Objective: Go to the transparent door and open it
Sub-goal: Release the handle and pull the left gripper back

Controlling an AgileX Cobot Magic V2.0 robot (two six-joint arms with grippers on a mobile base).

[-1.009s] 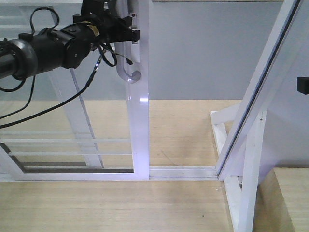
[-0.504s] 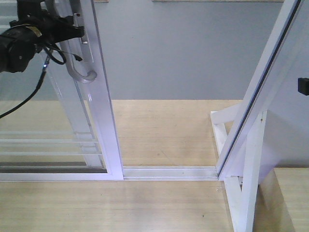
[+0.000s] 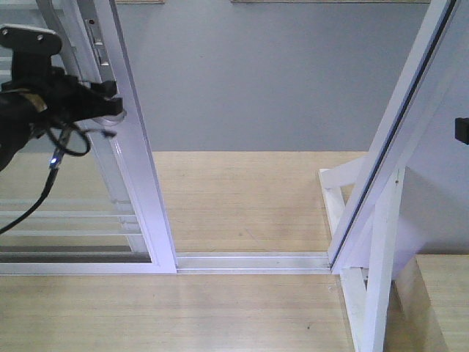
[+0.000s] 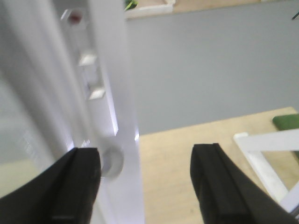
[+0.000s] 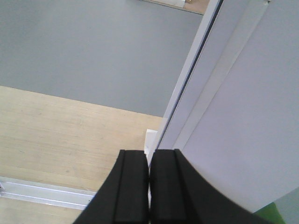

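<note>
While spread, left fingers (image 4: 77, 186) straddle the transparent door (image 4: 110, 93) frame.

The left gripper (image 4: 145, 184) presents two black jaws spread wide apart at the bottom of the view, clamping nothing. The white upright frame of the transparent glass door (image 4: 112, 93) rises between them, close beside the left jaw, where a round grey metal handle base (image 4: 111, 162) is visible. Behind lie a grey wall (image 4: 210, 65) and a light wooden floor (image 4: 173, 154).

Pull handle (image 3: 111, 114) mostly hidden behind left gripper (image 3: 102, 99); transparent door (image 3: 135, 176) cut off at top/left edge.
</note>
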